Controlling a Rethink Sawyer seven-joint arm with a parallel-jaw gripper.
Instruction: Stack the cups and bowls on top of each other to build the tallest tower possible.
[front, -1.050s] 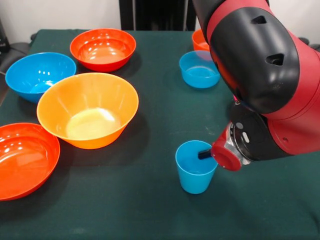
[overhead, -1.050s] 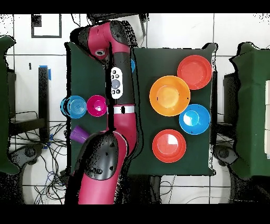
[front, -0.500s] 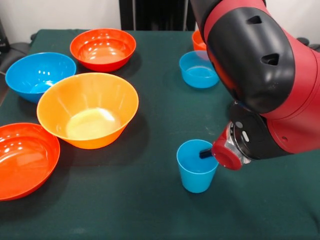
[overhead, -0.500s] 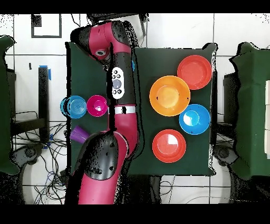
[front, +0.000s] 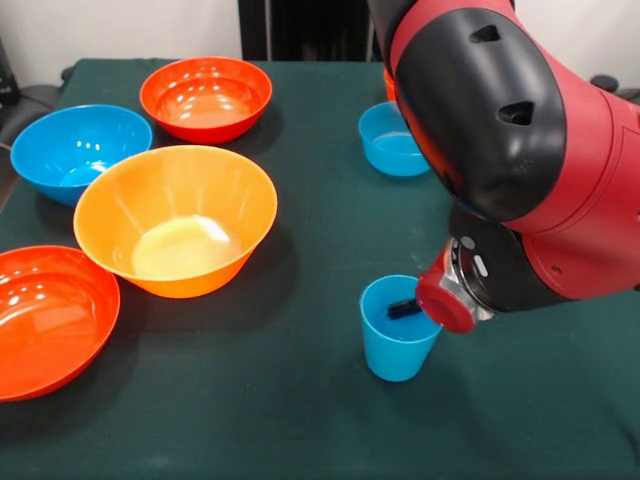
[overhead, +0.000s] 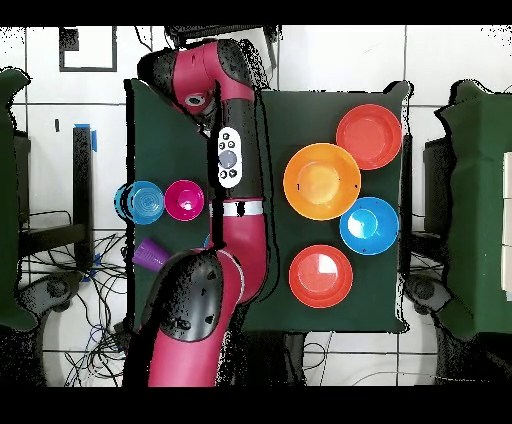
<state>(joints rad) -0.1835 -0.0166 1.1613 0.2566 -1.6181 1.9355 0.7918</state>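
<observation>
Light blue plastic, the cup stands upright on the dark green tabletop in the lower middle of the front view, and one black tip of the pincer reaches over its rim from the right; I cannot tell how far the pincer is open or whether it grips the cup wall. At the lower left edge sits a large red-orange bowl, and just beside it, further up, the large yellow-orange bowl. Behind this one, at the left, is the large blue bowl, and at the upper left a second red-orange bowl. In the upper middle a small blue bowl is partly hidden by the red and black arm, with an orange bowl behind it. In the overhead view a magenta-pink bowl and a purple cup lie at the left of the arm.
</observation>
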